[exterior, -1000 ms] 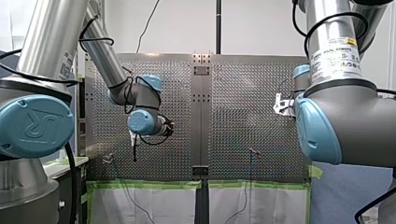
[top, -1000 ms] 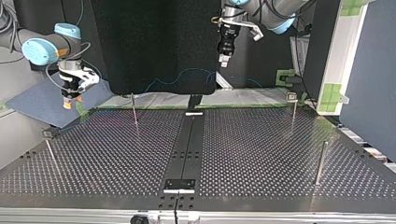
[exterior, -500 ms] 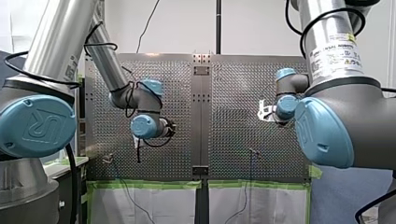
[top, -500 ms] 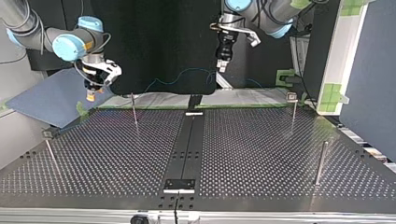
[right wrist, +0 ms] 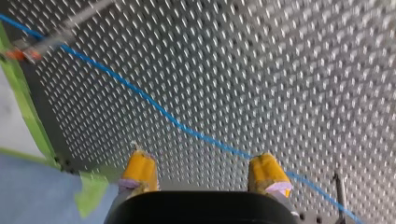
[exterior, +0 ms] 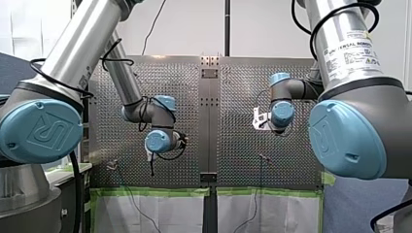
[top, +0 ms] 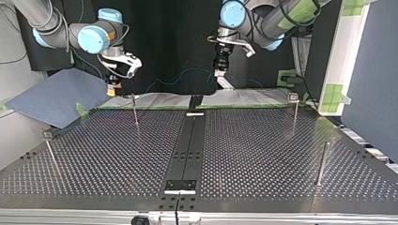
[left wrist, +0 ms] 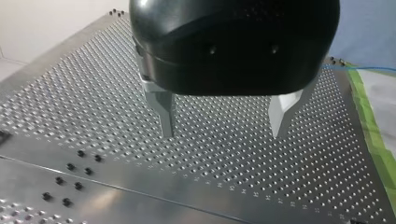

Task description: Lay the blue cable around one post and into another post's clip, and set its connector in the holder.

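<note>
bench (top: pixel 263 154): perforated metal plate, dark strip down the middle, fills most of the top view.

arms: my left arm (exterior: pixel 124 80) comes in at the front view's left, wrist bent down over the plate. my right arm (exterior: pixel 340 58) comes in at the right, wrist turned toward the middle. both are up off the bench.

blue cloth (top: pixel 51 96): lies off the bench at the top view's left, beyond the far corner.

green tape (top: pixel 333 93): patches on the white upright at the top view's right; more along the bench edge (right wrist: pixel 23 102).

posts: four thin ones stand on the plate, two far (top: pixel 135 112) (top: pixel 294 115), two nearer (top: pixel 323 161) (top: pixel 50 157).

left jaws: metal fingers (left wrist: pixel 166 112) wide apart, nothing between them, bare plate below.

right jaws: yellow pads (right wrist: pixel 140 170) wide apart, nothing gripped.

blue cable (right wrist: pixel 154 106): thin line running slantwise across the plate below the right jaws, from near the taped edge to past one pad; no pad touches it. a short bit also shows by the tape in the left wrist view (left wrist: pixel 364 69).
</note>
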Robot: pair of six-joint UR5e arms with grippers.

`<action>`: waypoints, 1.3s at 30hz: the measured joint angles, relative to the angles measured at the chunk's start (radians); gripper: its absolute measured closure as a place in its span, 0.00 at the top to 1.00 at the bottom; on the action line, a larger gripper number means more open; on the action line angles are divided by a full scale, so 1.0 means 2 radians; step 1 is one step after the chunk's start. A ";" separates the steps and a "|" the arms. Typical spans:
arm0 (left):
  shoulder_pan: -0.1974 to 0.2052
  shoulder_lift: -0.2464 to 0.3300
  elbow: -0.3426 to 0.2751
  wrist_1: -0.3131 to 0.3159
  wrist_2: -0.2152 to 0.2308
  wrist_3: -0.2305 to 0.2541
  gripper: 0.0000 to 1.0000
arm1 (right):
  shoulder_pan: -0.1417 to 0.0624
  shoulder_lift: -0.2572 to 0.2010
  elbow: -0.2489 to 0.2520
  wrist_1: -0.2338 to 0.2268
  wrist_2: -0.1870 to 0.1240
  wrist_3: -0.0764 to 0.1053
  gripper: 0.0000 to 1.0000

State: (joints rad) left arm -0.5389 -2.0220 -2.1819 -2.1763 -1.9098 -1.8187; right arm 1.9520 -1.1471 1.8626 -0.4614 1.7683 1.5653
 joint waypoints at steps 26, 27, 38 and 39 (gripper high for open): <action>0.006 -0.137 0.134 0.029 0.060 -0.103 1.00 | 0.125 -0.014 0.014 -0.004 0.023 -0.002 1.00; 0.006 -0.142 0.139 0.033 0.062 -0.108 1.00 | 0.126 -0.017 0.016 -0.005 0.026 0.000 1.00; 0.008 -0.204 0.188 0.061 0.090 -0.170 1.00 | 0.119 -0.031 0.024 -0.009 0.030 0.007 1.00; 0.007 -0.209 0.193 0.061 0.094 -0.175 1.00 | 0.118 -0.031 0.024 -0.009 0.030 0.006 1.00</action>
State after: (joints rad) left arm -0.5251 -2.4394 -1.7961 -2.0544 -1.7226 -2.1688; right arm 2.1883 -1.2086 1.9108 -0.4791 1.8274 1.5780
